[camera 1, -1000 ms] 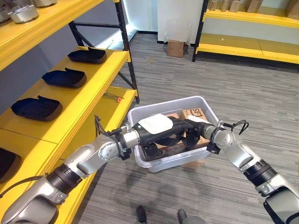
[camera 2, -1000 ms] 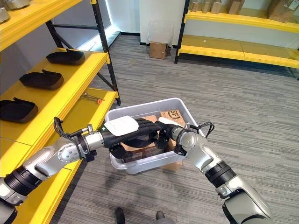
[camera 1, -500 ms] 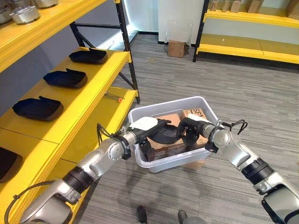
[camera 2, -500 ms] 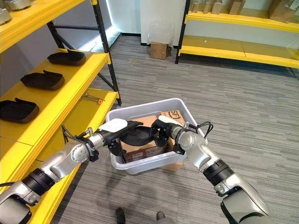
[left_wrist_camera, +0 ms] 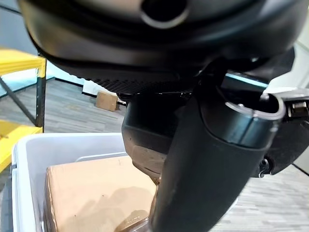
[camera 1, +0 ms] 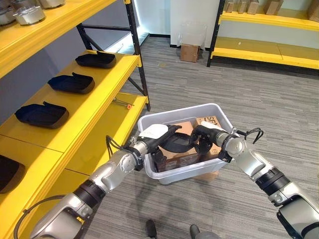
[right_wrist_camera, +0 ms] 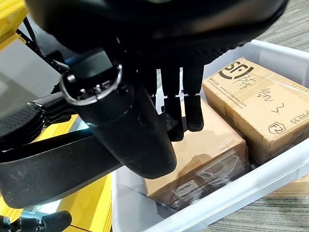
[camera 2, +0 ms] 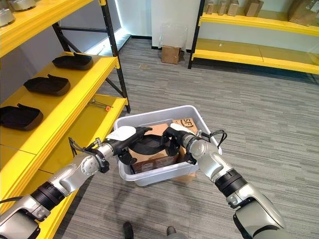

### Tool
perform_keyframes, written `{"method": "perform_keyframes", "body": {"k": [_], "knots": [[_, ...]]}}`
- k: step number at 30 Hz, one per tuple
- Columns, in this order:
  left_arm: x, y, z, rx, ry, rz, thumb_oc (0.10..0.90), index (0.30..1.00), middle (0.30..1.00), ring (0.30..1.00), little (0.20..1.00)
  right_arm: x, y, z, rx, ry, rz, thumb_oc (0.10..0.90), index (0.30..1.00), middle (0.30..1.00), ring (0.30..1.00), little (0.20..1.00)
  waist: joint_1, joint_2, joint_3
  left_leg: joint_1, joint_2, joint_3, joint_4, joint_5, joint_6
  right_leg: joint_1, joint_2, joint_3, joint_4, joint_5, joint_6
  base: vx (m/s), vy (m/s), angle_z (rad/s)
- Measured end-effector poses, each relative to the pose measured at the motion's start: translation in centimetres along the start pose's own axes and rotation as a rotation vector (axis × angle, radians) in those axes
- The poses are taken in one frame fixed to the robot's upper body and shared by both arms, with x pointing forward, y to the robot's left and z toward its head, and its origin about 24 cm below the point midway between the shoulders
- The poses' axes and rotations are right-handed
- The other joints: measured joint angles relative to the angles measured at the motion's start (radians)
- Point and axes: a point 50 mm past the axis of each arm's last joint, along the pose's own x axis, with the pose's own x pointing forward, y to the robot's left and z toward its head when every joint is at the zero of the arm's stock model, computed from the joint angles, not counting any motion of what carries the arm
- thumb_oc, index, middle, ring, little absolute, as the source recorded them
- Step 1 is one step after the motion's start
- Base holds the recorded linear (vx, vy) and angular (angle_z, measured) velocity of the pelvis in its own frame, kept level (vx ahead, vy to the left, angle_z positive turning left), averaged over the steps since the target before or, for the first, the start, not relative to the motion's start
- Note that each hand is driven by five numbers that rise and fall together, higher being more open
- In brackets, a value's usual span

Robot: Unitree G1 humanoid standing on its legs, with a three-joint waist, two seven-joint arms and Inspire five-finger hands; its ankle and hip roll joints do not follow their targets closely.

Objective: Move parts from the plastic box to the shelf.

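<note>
Since earlier frame: left hand (camera 1: pixel 158 134) lowered into plastic box (camera 1: pixel 215 112). Now right hand's fingers curled on black part (camera 1: pixel 175 143), just above cardboard inside; left hand opposite, open. Three parts shelved; this one pending.

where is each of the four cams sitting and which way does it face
Left eye view: on the head, looking down at the plastic box beside the yellow shelf; both arms reach in, left hand, right hand.
Right eye view: same head, slightly offset, same scene.
Left wrist view: on the left wrist, looking along its hand into the box at a cardboard box.
Right wrist view: on the right wrist, looking along its fingers into the box.
All four share the plastic box.
</note>
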Motion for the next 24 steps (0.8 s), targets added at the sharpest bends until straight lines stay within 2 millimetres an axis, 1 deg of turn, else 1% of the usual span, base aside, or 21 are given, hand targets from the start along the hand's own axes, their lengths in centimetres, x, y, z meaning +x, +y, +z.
{"method": "perform_keyframes", "body": {"k": [7,11,16,19,24], "knots": [[0.3,-0.4,0.8,0.058,-0.030,-0.010,0.900,1.000,1.000,1.000,1.000,0.1,0.2,-0.1,-0.005,0.010,0.001,0.400,0.300,0.300,0.300,0.300,-0.003,-0.003,0.000,0.000,0.000,0.002,0.000,0.000,0.000,-0.002,0.000,0.003,0.000,0.000,0.000,0.00,0.000,0.00],[0.6,-0.5,1.7,0.108,-0.069,-0.015,0.900,1.000,1.000,1.000,1.000,0.1,0.3,-0.1,-0.009,0.010,0.005,0.400,0.300,0.300,0.300,0.300,-0.007,-0.007,0.000,0.000,0.000,0.004,0.000,0.000,0.000,-0.003,-0.001,0.005,0.001,0.000,0.000,0.00,0.000,0.00],[0.8,-1.0,3.0,0.119,-0.119,-0.029,0.900,1.000,1.000,1.000,1.000,0.2,0.6,0.2,-0.022,0.001,0.015,0.400,0.300,0.300,0.300,0.300,-0.015,-0.010,0.001,0.000,0.000,0.005,0.000,0.000,0.000,-0.004,0.000,0.006,0.002,0.000,0.000,0.00,0.000,0.00],[0.9,-1.0,3.1,0.132,-0.125,-0.037,0.900,1.000,1.000,1.000,1.000,0.3,0.6,0.2,-0.022,0.004,0.013,0.400,0.300,0.300,0.300,0.300,-0.030,-0.010,0.001,0.000,0.000,0.005,0.000,0.000,0.000,-0.004,0.000,0.007,0.003,0.000,0.000,0.00,0.000,0.00],[1.3,-1.1,3.9,0.144,-0.146,-0.046,0.900,1.000,1.000,1.000,1.000,0.5,0.4,-0.1,-0.019,0.018,0.006,0.400,0.300,0.300,0.300,0.300,-0.033,-0.010,0.001,0.000,0.000,0.007,0.000,0.000,0.000,-0.006,0.000,0.009,0.004,0.000,0.000,0.00,0.000,0.00]]}}
